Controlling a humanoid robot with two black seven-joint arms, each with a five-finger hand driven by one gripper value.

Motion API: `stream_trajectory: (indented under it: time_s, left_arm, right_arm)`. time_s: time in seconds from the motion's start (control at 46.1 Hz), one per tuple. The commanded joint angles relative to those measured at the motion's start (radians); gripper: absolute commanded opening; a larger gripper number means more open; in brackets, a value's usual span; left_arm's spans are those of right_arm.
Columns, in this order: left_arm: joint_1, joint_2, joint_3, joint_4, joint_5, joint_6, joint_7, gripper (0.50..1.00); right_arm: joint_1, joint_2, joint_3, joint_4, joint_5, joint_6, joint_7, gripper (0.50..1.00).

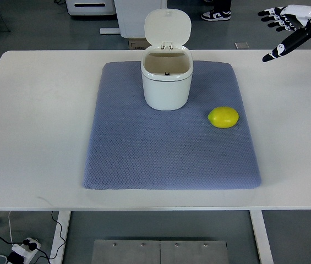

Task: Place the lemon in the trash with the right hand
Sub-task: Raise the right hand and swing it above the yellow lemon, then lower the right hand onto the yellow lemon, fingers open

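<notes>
A yellow lemon (223,117) lies on the right part of a blue-grey mat (144,154). At the mat's far middle stands a small white trash bin (167,82), its lid (168,26) flipped up and its inside showing. My right hand (283,30) hovers at the top right, above the table's far right corner, well up and to the right of the lemon. Its fingers are spread and hold nothing. The left arm does not show.
The mat lies on a white table (28,121). Beyond the far edge are a white machine base (91,6) and a person's shoe (216,15). A power strip with cables (20,250) lies on the floor at the lower left.
</notes>
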Motion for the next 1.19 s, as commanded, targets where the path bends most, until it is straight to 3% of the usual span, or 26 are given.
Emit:
stream_trajectory:
  time_s: [0.0, 0.412, 0.716, 0.955, 1.172]
  left_arm:
    - [0.000, 0.000, 0.000, 0.000, 0.000, 0.000, -0.001, 1.000]
    - [0.000, 0.000, 0.000, 0.000, 0.000, 0.000, 0.001, 1.000]
    - [0.000, 0.000, 0.000, 0.000, 0.000, 0.000, 0.001, 1.000]
    - [0.000, 0.000, 0.000, 0.000, 0.000, 0.000, 0.001, 1.000]
    - [0.000, 0.000, 0.000, -0.001, 0.000, 0.000, -0.001, 1.000]
  right_arm:
    - [0.023, 0.007, -0.044, 0.003, 0.000, -0.001, -0.002, 1.000]
    - [0.190, 0.091, -0.248, 0.154, -0.006, -0.020, -0.022, 1.000]
    - [0.224, 0.210, -0.304, 0.233, -0.002, -0.083, -0.088, 0.998]
    - [0.256, 0.286, -0.383, 0.322, 0.003, -0.161, -0.094, 0.987]
    - [0.269, 0.325, -0.418, 0.350, 0.015, -0.189, -0.120, 0.981]
